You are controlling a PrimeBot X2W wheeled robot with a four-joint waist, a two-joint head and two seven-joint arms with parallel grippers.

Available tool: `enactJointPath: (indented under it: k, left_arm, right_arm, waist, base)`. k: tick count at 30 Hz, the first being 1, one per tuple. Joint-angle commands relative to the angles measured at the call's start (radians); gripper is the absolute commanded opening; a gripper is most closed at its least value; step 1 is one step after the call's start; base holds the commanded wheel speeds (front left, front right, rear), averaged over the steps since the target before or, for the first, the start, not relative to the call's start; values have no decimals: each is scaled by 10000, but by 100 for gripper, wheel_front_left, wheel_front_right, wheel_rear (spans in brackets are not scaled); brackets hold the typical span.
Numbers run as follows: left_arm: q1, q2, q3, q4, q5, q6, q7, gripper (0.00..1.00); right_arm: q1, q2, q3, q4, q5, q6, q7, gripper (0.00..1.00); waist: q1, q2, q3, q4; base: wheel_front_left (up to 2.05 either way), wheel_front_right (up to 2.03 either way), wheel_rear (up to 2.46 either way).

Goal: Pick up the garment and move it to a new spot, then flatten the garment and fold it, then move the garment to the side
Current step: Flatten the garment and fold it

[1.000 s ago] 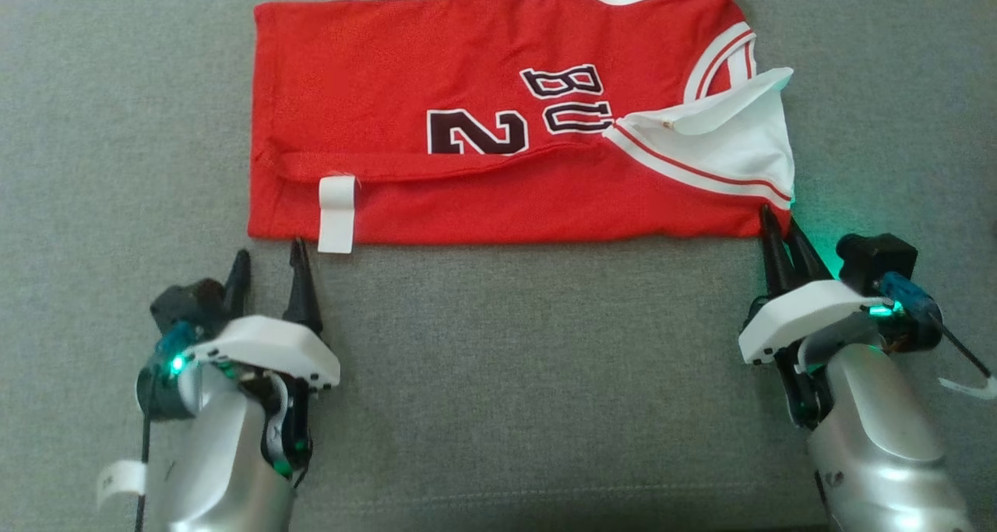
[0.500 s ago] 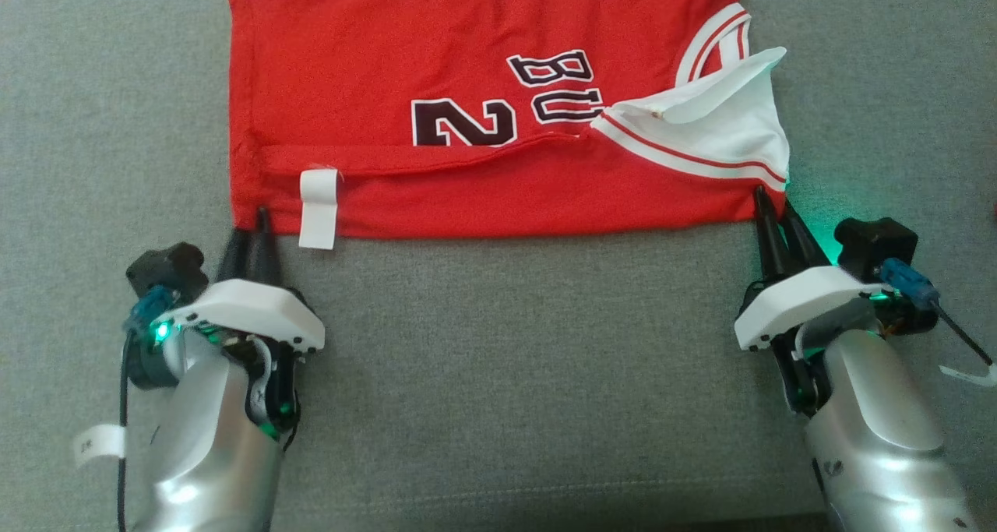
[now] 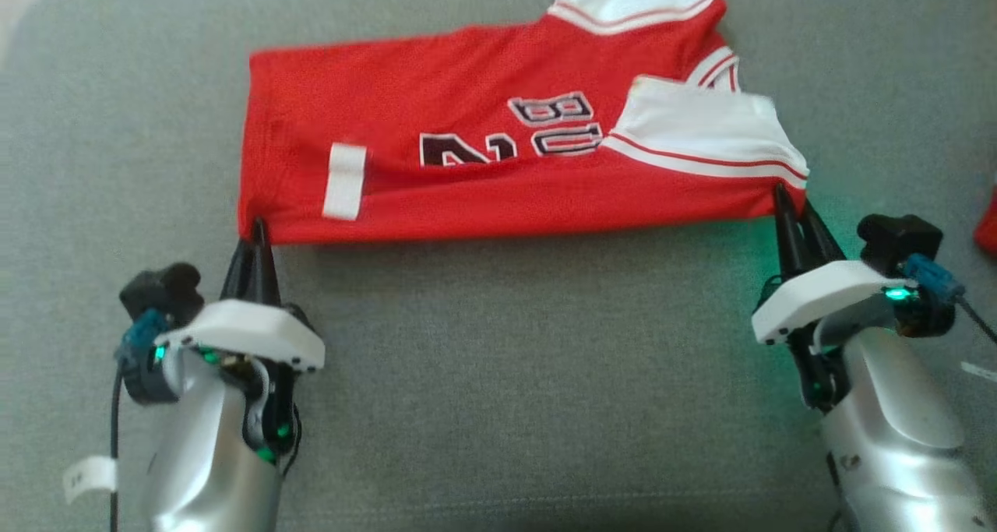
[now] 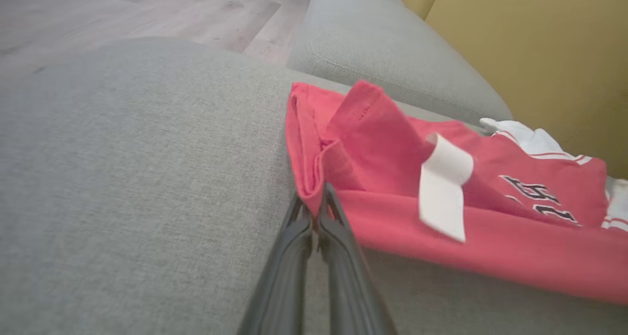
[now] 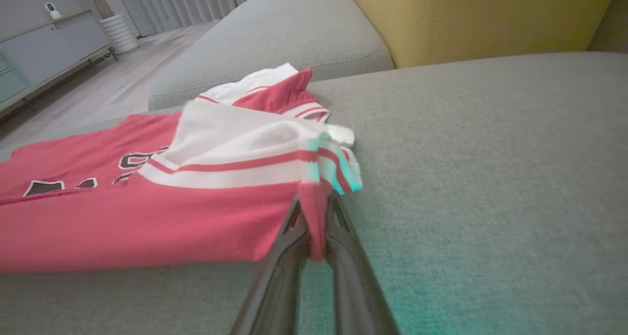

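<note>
At the left, the left gripper (image 3: 256, 232) is clenched on the near left corner of the red jersey (image 3: 467, 158), its two dark tapered fingers pressed together over the hem. The left wrist view (image 4: 314, 205) adds relief that the head view flattens. The pinched corner is bunched into a folded ridge, and the cloth behind it rises in a soft peak. That view also takes in a wooden floor (image 4: 122, 6) beyond the seat.

A white tag (image 3: 344, 180), a limp rectangular strip, sits on the red cloth just right of that corner. From the left wrist it curls up off the fabric.

The jersey lies across the middle of the grey sofa cushion (image 3: 506, 376), its near edge drawn straight between the two grippers. Its fine matte knit contrasts with the cushion's coarse weave. A near layer folds over part of the black lettering (image 3: 557, 123).

Toward the right, a white panel (image 3: 701, 131) edged with red stripes crumples over the red.

The right gripper (image 3: 787, 205) grasps the near right corner. Its wrist view (image 5: 314, 217) shows red cloth wedged between the fingers, and behind it a smooth yellow backrest (image 5: 466, 16) with a stitched seam.
</note>
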Motion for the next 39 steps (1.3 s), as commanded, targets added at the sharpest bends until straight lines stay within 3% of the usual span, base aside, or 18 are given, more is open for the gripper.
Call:
enactJointPath:
  k: [1,13,14,15,16,22,27,39]
  left_arm:
    - [192,206,398,-428,15,49,-55,0]
    - [2081,206,-452,-345,-473,297,-55,0]
    - [2149,206,-527,-331,-466,338,-55,24]
    - [2173,206,-596,-340,-445,353,-55,85]
    - [2158,206,-646,-345,-442,363,-55,100]
    - [1311,239,-546,-615,294,378,-55,100]
    - [-268,705,-614,-127,736,99,85,100]
    - [-3604,2268,-1141,2028,837,-1094,2747,100]
  right_arm:
    - [-178,-195,162,-354,169,63,131,0]
    - [1910,-375,289,-1555,920,63,1339,0]
    - [2107,-353,233,-1675,958,63,1418,0]
    - [2259,-356,184,-1784,920,63,1482,43]
    - [2365,-366,153,-1895,856,63,1523,100]
    - [2157,-264,-135,-2701,512,63,1407,100]
    - [1415,-187,19,-3098,291,63,1554,100]
    - [-681,-121,1347,-3181,181,63,1792,100]
  waist:
    - [0,0,-661,131]
    - [0,0,-1496,265]
    - [0,0,-1444,256]
    - [0,0,-1379,250]
    - [0,0,-1316,252]
    - [0,0,-925,254]
    - [0,0,-597,239]
    - [0,0,755,-56]
  base:
    - [0,0,0]
    - [0,0,0]
    - [0,0,0]
    - [0,0,0]
    - [0,0,0]
    - [0,0,0]
    - [0,0,0]
    - [0,0,0]
